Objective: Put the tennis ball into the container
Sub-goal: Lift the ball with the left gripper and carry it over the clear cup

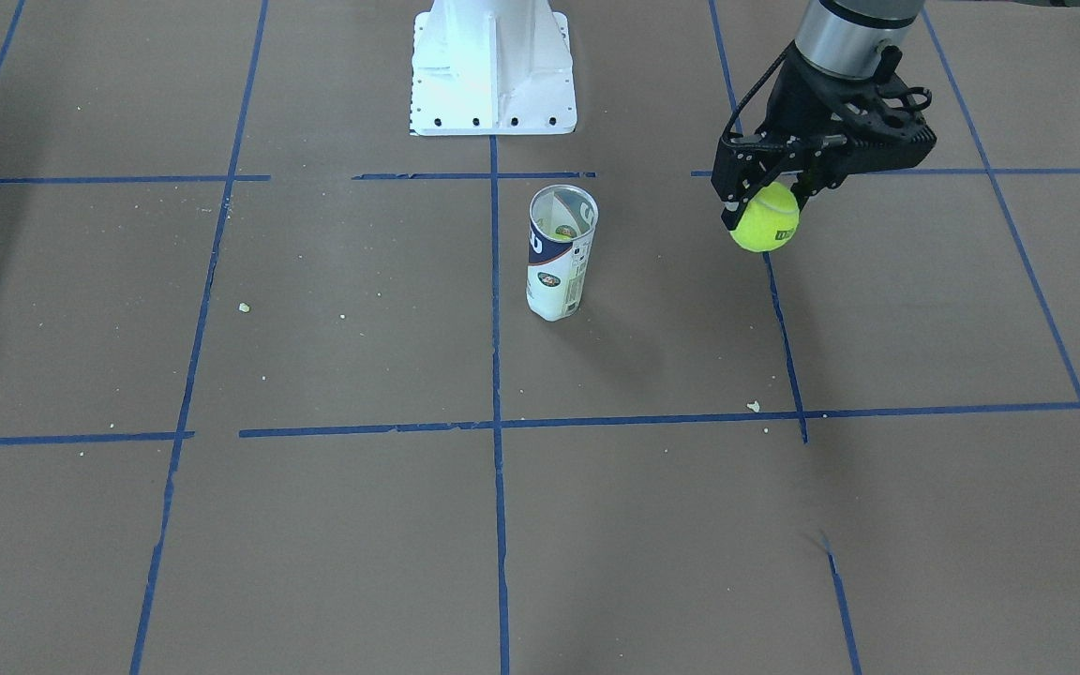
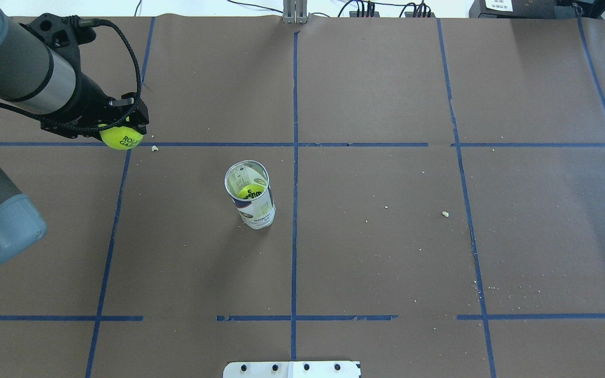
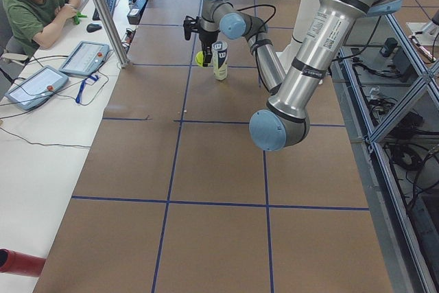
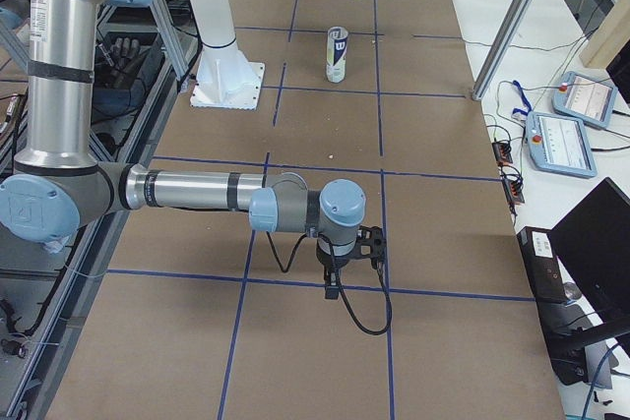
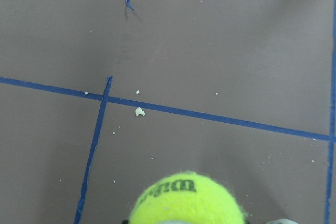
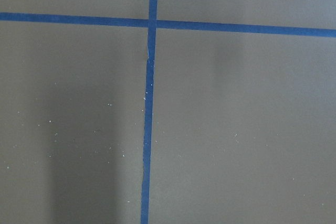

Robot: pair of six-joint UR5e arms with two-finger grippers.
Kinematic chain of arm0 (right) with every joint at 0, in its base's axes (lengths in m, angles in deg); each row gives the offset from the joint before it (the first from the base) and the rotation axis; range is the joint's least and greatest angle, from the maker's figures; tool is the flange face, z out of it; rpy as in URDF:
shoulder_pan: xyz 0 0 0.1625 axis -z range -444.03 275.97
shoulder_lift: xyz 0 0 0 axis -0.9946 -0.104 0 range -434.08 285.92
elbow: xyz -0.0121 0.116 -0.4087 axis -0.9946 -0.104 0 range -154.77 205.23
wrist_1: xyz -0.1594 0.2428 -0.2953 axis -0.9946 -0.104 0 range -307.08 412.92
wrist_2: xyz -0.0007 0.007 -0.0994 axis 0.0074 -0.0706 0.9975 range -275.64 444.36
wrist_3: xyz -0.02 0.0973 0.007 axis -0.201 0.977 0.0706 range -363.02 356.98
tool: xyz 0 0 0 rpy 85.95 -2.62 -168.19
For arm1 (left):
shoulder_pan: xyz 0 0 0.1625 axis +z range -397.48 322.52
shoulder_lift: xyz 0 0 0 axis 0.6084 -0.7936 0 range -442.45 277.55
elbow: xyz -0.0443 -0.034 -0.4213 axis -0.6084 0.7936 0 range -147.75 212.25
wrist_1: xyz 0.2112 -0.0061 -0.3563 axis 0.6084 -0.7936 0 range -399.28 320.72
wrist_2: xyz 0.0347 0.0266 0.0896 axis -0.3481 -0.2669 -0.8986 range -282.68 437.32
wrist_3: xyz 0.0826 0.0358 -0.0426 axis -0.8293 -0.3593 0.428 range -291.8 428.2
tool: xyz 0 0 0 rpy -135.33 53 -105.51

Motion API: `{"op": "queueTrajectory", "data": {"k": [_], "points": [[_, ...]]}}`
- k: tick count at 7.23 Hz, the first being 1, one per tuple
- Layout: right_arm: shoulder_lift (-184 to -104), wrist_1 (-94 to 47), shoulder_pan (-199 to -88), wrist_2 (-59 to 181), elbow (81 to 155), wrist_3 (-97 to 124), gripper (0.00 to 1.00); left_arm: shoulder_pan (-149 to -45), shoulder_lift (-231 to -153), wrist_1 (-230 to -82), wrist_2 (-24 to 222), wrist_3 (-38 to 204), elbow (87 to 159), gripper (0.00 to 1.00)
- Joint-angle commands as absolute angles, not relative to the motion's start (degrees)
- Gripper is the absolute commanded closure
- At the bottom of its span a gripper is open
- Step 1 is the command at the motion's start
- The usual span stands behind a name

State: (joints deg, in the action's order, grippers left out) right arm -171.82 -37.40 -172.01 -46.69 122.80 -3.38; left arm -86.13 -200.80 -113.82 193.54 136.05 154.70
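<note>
A yellow-green tennis ball (image 1: 765, 219) hangs above the brown table, with my left gripper (image 1: 767, 199) shut on it. Seen from overhead, that ball (image 2: 121, 138) is to the left of and a little beyond the container (image 2: 250, 198). The container (image 1: 560, 253) is a clear tube with a white and navy label. It stands upright near the table's middle, open at the top, with another yellow ball (image 2: 251, 191) inside. The left wrist view shows the held ball (image 5: 186, 201) at its bottom edge. My right gripper (image 4: 342, 280) shows only in the exterior right view, low over the table; it is open.
The white pedestal (image 1: 493, 70) stands at the robot's side of the table, behind the container. Blue tape lines (image 2: 294, 157) and small crumbs (image 2: 445, 213) mark the brown surface. An operator (image 3: 38, 5) sits at a side desk with tablets (image 3: 85, 57).
</note>
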Motion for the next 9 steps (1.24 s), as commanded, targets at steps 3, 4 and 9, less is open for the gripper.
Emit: {"op": "queueTrajectory", "data": {"k": [3, 4, 9], "points": [[-171.9, -37.43, -172.01, -46.69, 122.78, -3.37, 0.0, -79.68, -206.89, -110.91, 194.92, 146.32, 154.68, 0.91], [-171.9, -37.34, -172.01, -46.69, 122.78, -3.37, 0.0, -79.06, -208.82, -108.99, 194.75, 146.6, 154.16, 0.91], [-171.81, -37.34, -172.01, -46.69, 122.78, -3.37, 0.0, -76.24, -218.75, -107.57, 194.22, 151.43, 145.39, 0.91]]}}
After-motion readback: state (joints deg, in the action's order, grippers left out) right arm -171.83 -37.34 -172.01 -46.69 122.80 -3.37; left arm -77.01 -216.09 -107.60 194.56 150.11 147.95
